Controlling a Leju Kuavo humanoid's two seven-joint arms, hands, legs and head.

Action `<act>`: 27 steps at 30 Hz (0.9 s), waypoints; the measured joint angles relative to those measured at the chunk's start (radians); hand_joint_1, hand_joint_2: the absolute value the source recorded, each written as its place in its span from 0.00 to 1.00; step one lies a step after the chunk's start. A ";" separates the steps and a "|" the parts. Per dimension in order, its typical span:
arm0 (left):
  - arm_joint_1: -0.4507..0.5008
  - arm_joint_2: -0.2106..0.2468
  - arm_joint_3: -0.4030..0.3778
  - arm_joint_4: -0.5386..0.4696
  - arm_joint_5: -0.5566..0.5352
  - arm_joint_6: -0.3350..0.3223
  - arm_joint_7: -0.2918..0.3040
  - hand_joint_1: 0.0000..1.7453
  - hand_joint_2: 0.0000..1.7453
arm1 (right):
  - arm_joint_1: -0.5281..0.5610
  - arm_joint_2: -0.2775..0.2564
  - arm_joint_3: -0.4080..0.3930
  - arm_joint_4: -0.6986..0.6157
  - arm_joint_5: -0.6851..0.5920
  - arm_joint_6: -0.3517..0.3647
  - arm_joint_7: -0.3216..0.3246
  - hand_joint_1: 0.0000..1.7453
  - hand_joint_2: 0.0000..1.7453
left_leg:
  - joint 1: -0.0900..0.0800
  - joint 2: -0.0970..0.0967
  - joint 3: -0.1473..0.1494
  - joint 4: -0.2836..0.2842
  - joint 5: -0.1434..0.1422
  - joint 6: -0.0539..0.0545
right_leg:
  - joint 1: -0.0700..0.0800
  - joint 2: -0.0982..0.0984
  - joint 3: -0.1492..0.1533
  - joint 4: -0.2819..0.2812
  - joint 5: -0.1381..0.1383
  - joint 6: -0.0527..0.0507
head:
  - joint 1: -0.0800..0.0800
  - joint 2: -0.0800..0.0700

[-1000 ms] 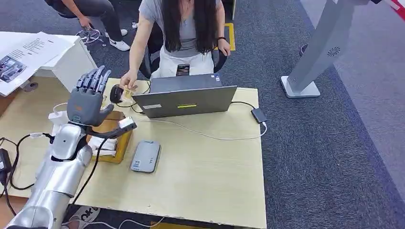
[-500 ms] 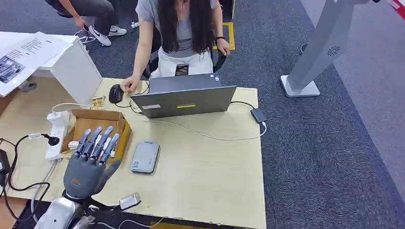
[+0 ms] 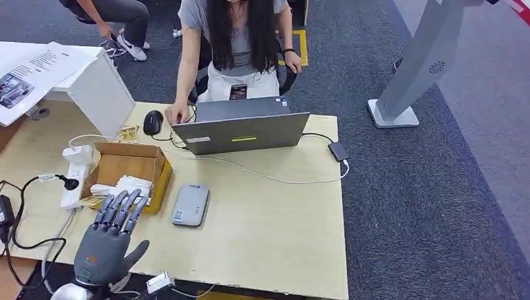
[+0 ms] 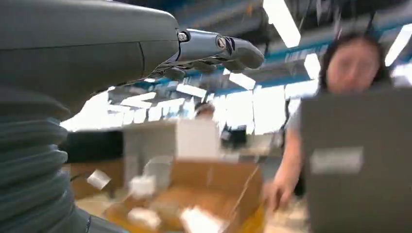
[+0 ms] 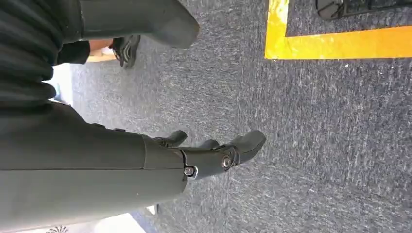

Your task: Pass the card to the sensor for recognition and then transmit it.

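Note:
My left hand [image 3: 110,240] hovers at the table's front left edge, fingers spread, holding nothing. Just beyond its fingertips stands an open cardboard box [image 3: 122,164] with white cards [image 3: 128,185] in it. The grey flat sensor [image 3: 190,204] lies on the table to the right of the box. In the left wrist view the left hand [image 4: 145,53] is stretched out toward the blurred box [image 4: 214,179]. Hanging over grey carpet, my right hand [image 5: 199,158] has its fingers loosely extended and empty.
A person [image 3: 234,37] sits behind an open laptop [image 3: 242,131], one hand beside a black mouse [image 3: 152,122]. A small yellowish item [image 3: 128,132] lies near the mouse. A power strip [image 3: 75,175] and cables lie at the left, a white box [image 3: 100,87] behind.
My left arm has dropped from above the box, near the person's hand, back to the table's front edge. The person's hand has moved from beside the mouse toward the laptop.

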 joint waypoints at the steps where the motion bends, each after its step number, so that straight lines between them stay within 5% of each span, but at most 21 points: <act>1: -0.002 0.004 0.014 0.004 0.000 -0.018 0.002 0.00 1.00 | 0.000 0.001 -0.003 0.000 0.002 0.000 0.000 0.00 1.00 | 0.000 0.000 0.000 0.000 0.000 0.000 | 0.000 -0.001 0.000 0.000 0.000 0.000 | 0.000 0.000; 10: -0.082 0.003 0.074 0.095 0.006 -0.088 -0.002 0.00 1.00 | -0.001 0.005 -0.015 0.000 0.020 0.004 -0.006 0.00 1.00 | 0.000 -0.001 0.000 0.000 0.001 0.000 | 0.000 -0.001 0.001 0.000 0.000 0.000 | 0.000 0.000; 27: -0.273 -0.008 0.100 0.283 0.012 -0.090 -0.005 0.00 1.00 | -0.006 0.005 -0.016 0.000 0.058 0.024 -0.002 0.00 1.00 | 0.000 -0.002 0.000 0.000 0.001 -0.001 | 0.000 -0.002 0.001 0.001 0.001 -0.001 | 0.000 0.000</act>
